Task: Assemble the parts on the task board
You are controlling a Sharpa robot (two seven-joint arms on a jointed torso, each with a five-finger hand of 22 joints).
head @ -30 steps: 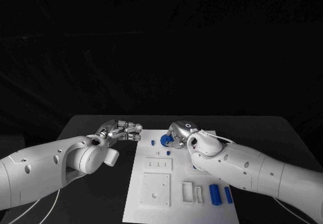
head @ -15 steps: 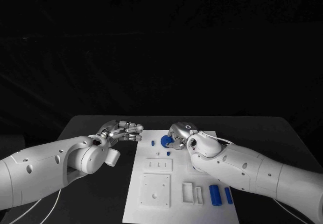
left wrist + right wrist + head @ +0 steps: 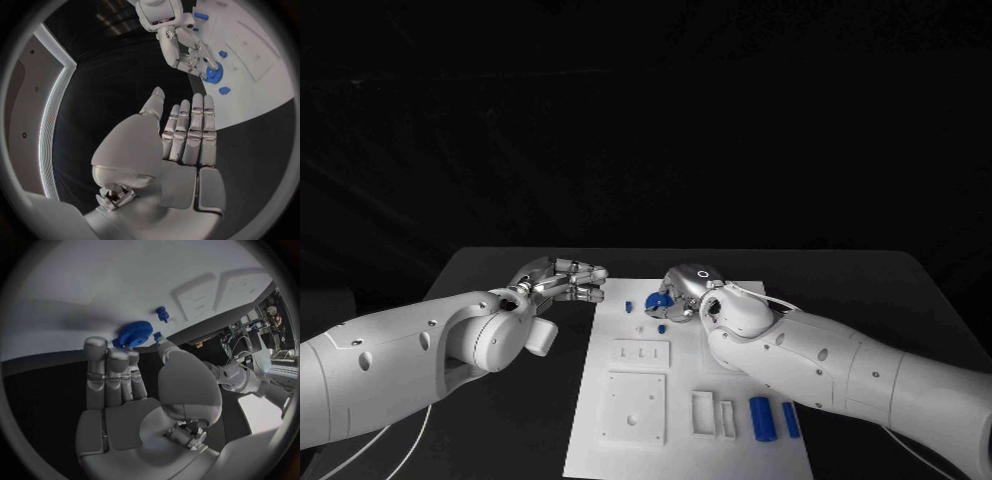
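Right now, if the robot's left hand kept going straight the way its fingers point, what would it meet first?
Probably the white task board: the left hand points towards its near edge, beyond it a small blue part and the right hand. Depth is unclear.

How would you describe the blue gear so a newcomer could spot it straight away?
Find the white task board in the middle of the table, then its far end, where the right hand reaches. At its fingertips is the blue gear, the one round, toothed part, larger than the small blue pieces beside it.

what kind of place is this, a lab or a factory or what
Most likely a robotics lab test bench, not a factory line: a black table against a dark backdrop, a white task board with small blue parts, such as a blue gear at the right hand.
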